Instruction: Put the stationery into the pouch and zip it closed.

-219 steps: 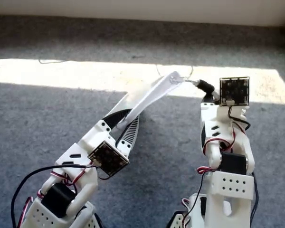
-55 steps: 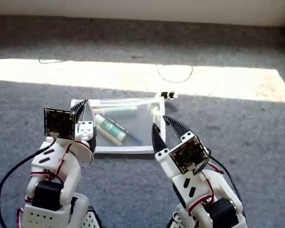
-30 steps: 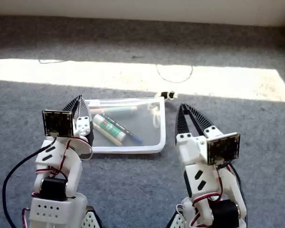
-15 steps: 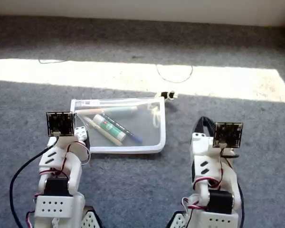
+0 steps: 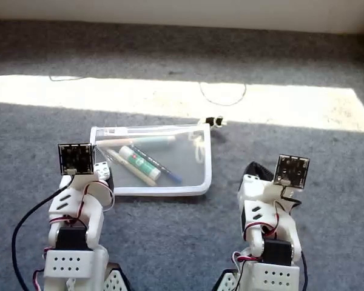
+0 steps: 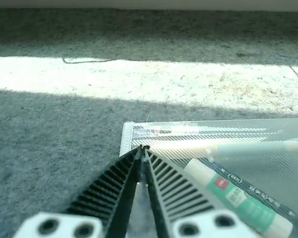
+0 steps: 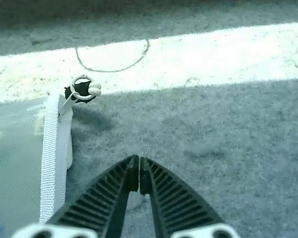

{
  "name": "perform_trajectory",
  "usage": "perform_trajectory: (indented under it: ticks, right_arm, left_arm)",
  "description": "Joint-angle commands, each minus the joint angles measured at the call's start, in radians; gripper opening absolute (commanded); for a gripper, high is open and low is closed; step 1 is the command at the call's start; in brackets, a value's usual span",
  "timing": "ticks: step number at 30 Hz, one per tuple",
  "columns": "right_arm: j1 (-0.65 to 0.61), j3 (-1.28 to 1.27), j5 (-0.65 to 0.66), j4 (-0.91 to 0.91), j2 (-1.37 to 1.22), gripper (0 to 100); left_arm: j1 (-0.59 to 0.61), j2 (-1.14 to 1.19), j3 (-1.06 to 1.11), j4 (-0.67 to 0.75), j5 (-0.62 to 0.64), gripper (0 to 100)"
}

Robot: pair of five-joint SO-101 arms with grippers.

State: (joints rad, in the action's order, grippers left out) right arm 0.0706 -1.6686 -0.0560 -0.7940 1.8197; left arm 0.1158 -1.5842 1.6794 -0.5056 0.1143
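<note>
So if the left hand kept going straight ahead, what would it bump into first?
Most likely the pouch: the shut left hand points right at its corner, though how high above it sits is unclear.

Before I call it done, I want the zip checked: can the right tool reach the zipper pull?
Probably yes: the zipper pull lies on bare carpet ahead of the right tool, unobstructed.

- A grey carpeted surface (image 5: 315,145) is crossed by a sunlit band.
- A clear pouch (image 5: 164,190) is laid flat on it.
- A thin looped strand (image 7: 109,71), possibly a wire, is seen beyond the pouch.
</note>
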Motion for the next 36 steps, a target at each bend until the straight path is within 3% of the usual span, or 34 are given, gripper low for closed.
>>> perform_trajectory:
  ticks: [1,16,24,29,36]
  right_arm:
    - [0.005,-0.108,-0.077,-0.038,0.016,0.5]
    - [0.004,-0.111,-0.092,-0.285,0.016,0.5]
    - [0.008,-0.111,-0.091,-0.423,0.015,0.5]
    - [0.010,-0.111,-0.094,-0.456,0.016,0.5]
    - [0.010,-0.111,-0.092,-0.456,0.016,0.5]
  left_arm:
    - [0.004,-0.012,0.027,-0.078,0.008,1]
    - [0.008,-0.012,0.027,-0.396,0.006,1]
    - [0.010,-0.002,0.027,-0.437,0.008,1]
    - [0.010,-0.012,0.019,-0.528,0.012,1]
    - [0.004,-0.012,0.019,-0.531,0.012,1]
